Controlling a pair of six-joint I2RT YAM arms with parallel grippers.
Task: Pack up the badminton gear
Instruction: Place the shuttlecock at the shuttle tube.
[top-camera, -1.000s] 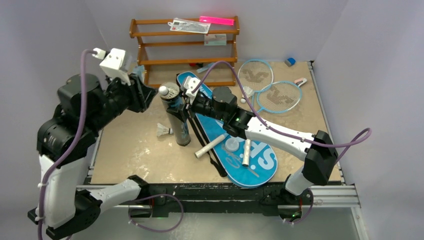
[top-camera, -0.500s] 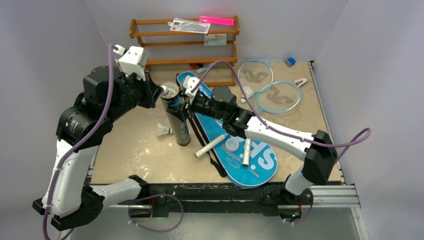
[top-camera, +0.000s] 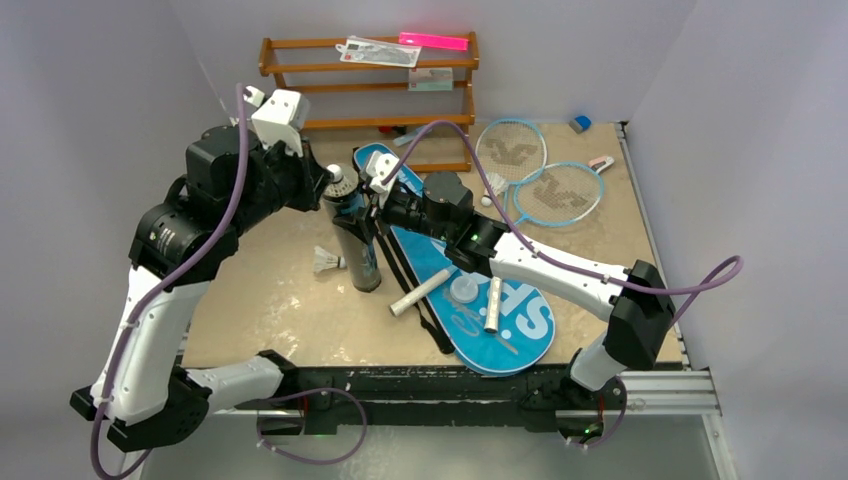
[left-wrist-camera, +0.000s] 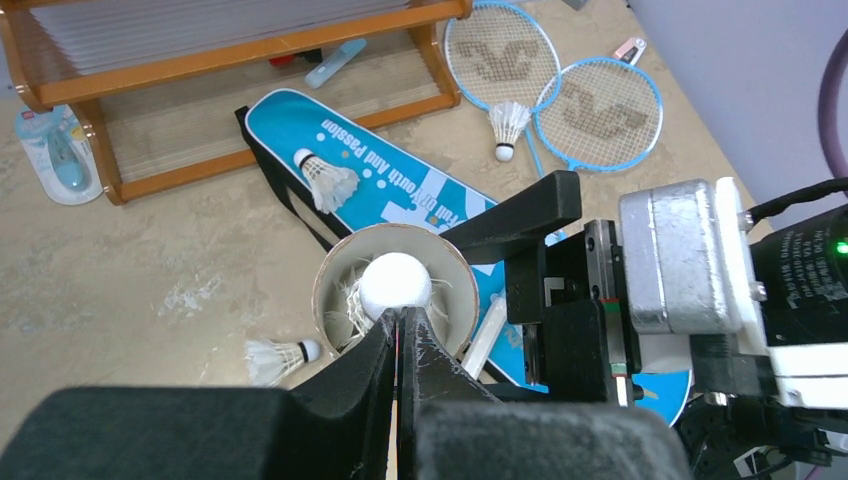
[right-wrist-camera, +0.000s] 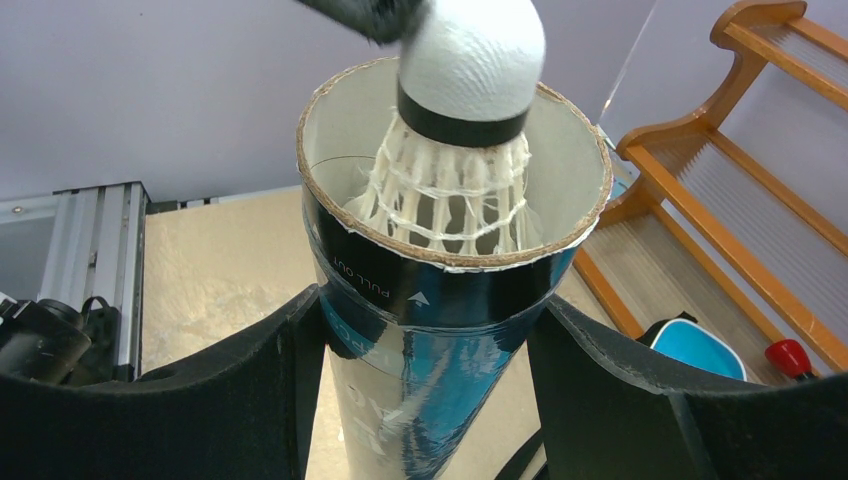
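Observation:
A long grey tube (top-camera: 358, 245) stands upright on the table, and my right gripper (top-camera: 365, 212) is shut on it just below the rim (right-wrist-camera: 440, 300). A white feather shuttlecock (right-wrist-camera: 470, 60) sits cork-up in the tube's mouth (left-wrist-camera: 325, 290). My left gripper (left-wrist-camera: 402, 315) is shut, its tips touching that cork (left-wrist-camera: 395, 282). Another shuttlecock (top-camera: 325, 262) lies left of the tube. One lies on the blue bag (top-camera: 500, 320) near its far end (left-wrist-camera: 322, 178). A third (left-wrist-camera: 507, 125) rests on the two light-blue rackets (top-camera: 510, 148) (top-camera: 555, 193) at the back right.
A brown wooden rack (top-camera: 370, 95) stands against the back wall behind the tube. Two white cylinders (top-camera: 420, 292) (top-camera: 492, 305) and a clear round lid (top-camera: 463, 290) lie on the bag. A small blue bit (top-camera: 580, 123) and a pink bit (top-camera: 600, 162) lie near the right wall.
My left arm has swung right to the tube and its jaws have closed. Its tips now rest on the cork of the shuttlecock in the tube's mouth. The right arm has not moved.

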